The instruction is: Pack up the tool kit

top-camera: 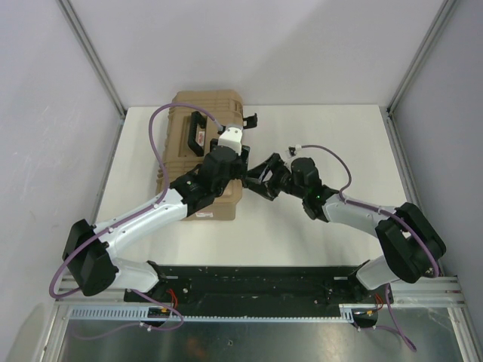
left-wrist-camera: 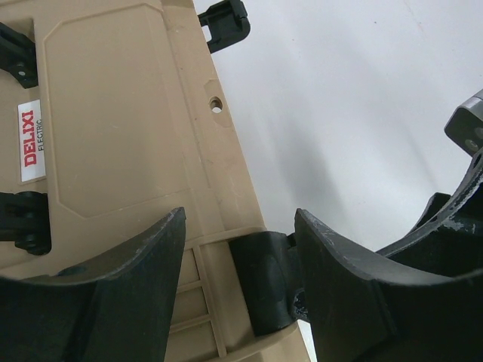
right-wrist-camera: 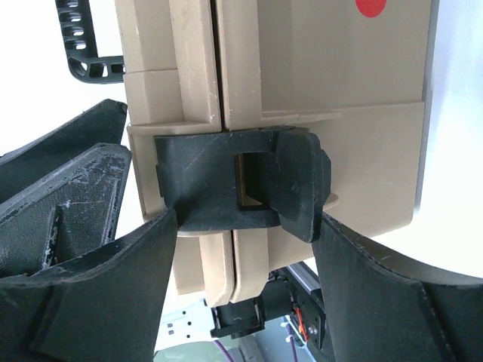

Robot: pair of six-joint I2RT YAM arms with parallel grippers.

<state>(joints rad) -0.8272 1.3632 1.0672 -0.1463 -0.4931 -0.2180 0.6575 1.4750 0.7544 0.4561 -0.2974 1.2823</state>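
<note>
At 6 o'clock in the overhead view the 2 arm bases sit at the table's near edge. Both arms reach toward 12 and meet at the right flank of the tan hard-plastic tool case (top-camera: 198, 102), which lies shut on the white table (top-camera: 324, 136) at roughly 11 o'clock.

The right gripper (right-wrist-camera: 245, 226) is spread wide. Its 2 fingers bracket the near black plastic latch (right-wrist-camera: 226, 181) on the case's seam without visibly pinching it. The left gripper (left-wrist-camera: 240, 226) is likewise released, with 1 finger over the lid, the other just off the edge at 3 o'clock, and the same latch between them.

Farther toward 12, a second black latch (left-wrist-camera: 225, 21) juts from the case's edge, seemingly unfastened. The black carry handle (top-camera: 198, 127) lies on the lid.

The step in hand looks like snapping the near latch home; whether it has fully seated cannot be told. To do it well, the left finger should bear down on the lid so the case cannot slide. The right gripper should push the latch flap square toward the case wall, not at a slant, and keep clear of the left fingers crowding beside it.
</note>
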